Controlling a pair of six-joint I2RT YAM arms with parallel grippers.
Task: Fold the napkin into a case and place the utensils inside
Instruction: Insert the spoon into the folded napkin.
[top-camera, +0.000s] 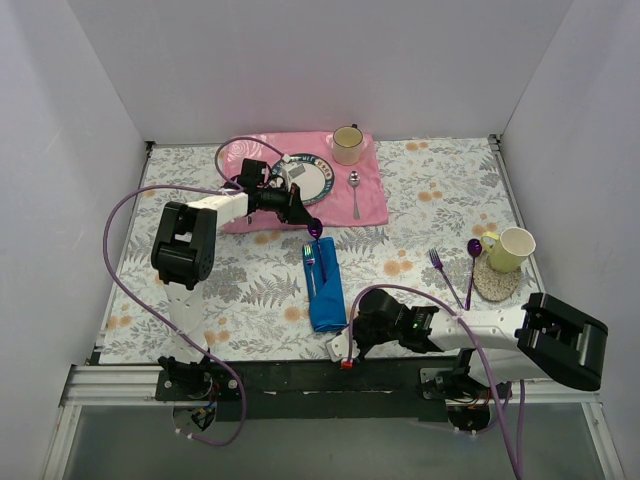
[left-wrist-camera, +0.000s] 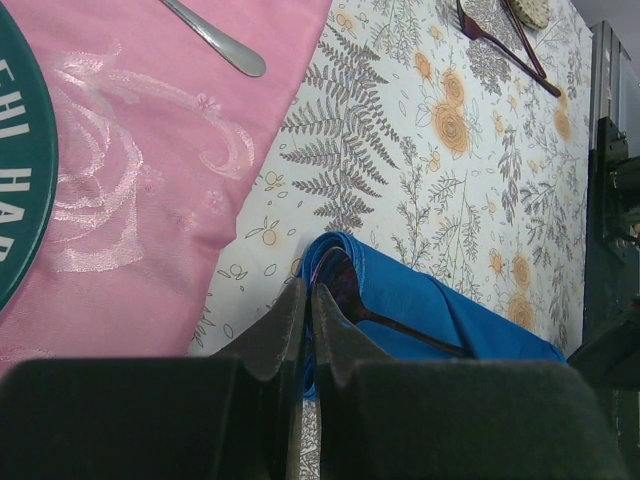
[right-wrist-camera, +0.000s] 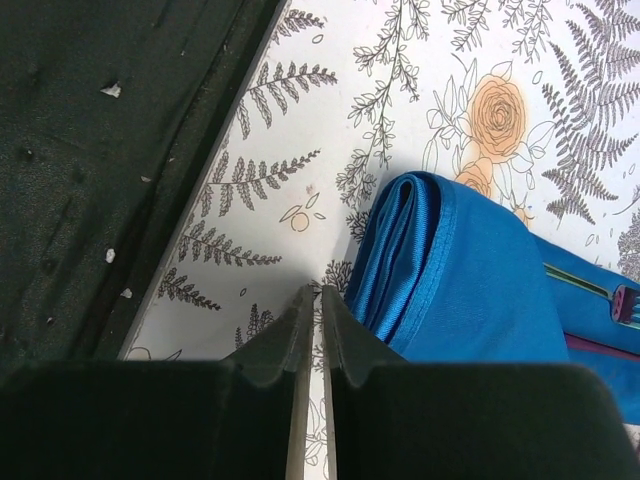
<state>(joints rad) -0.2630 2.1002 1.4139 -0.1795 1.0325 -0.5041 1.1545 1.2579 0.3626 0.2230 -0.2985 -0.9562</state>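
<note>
The blue napkin (top-camera: 326, 290), folded into a narrow case (left-wrist-camera: 460, 310), lies in the middle of the table. An iridescent fork (top-camera: 310, 258) and a purple spoon (top-camera: 316, 230) stick out of its far end. My left gripper (top-camera: 303, 214) hangs over that end, jaws shut (left-wrist-camera: 308, 290). The spoon's bowl (left-wrist-camera: 338, 278) lies right beside the fingertips, and I hold the spoon between them. My right gripper (top-camera: 340, 348) sits low by the case's near end (right-wrist-camera: 450, 270), its jaws (right-wrist-camera: 312, 292) almost together with nothing held. Two more iridescent utensils, a fork (top-camera: 441, 271) and a spoon (top-camera: 472, 256), lie to the right.
A pink placemat (top-camera: 372, 200) at the back carries a plate (top-camera: 312, 180), a plain silver spoon (top-camera: 354, 193) and a cup (top-camera: 347, 145). A yellow cup (top-camera: 512, 248) stands on a coaster (top-camera: 493, 283) at the right. The black table edge (right-wrist-camera: 100, 150) runs beside my right gripper.
</note>
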